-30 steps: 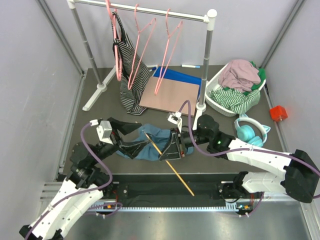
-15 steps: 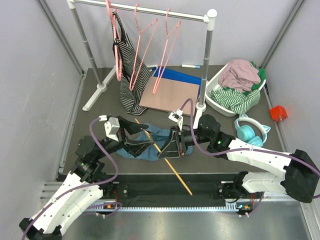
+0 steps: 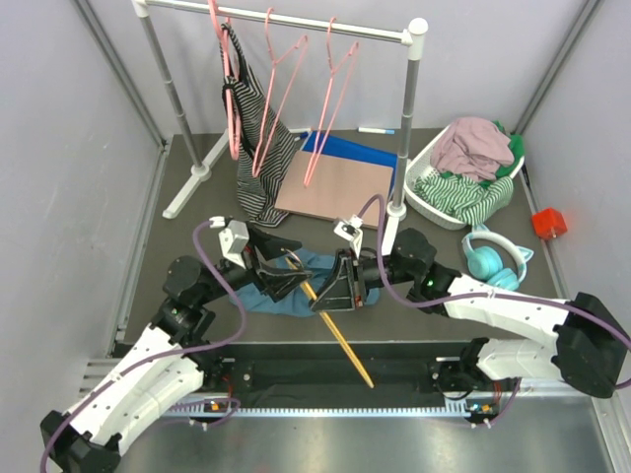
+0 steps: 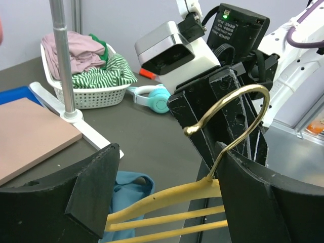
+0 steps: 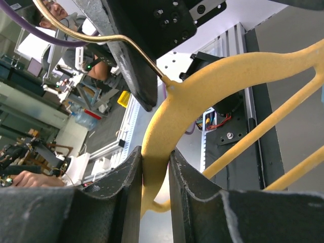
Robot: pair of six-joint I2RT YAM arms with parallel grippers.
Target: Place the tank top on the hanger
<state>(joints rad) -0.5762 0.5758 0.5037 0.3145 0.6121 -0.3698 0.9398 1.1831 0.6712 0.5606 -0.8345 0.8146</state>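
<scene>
The yellow hanger point(image 3: 340, 340) slants over the table's near middle, its metal hook point(image 4: 238, 101) pointing up. My right gripper point(image 5: 156, 157) is shut on the hanger point(image 5: 202, 86) just below the neck. My left gripper point(image 4: 167, 167) is open, and its jaws straddle the hanger's neck point(image 4: 167, 195) without pinching it; in the top view it sits at the hook point(image 3: 286, 271), close against the right gripper point(image 3: 330, 291). The teal tank top point(image 3: 258, 299) lies crumpled on the dark table under both grippers, and a fold of it point(image 4: 129, 195) shows below the hanger.
A clothes rail point(image 3: 286, 22) at the back carries pink hangers point(image 3: 330, 108) and a striped garment point(image 3: 258, 148). A pink-brown board point(image 3: 335, 187) on a blue one lies behind. A white basket point(image 3: 424, 202) of clothes, teal headphones point(image 3: 488, 258) and a red block point(image 3: 548, 223) stand at the right.
My left arm has swung right and forward, bringing its open jaws around the hanger's neck. The right gripper has kept its hold on the hanger, almost still.
</scene>
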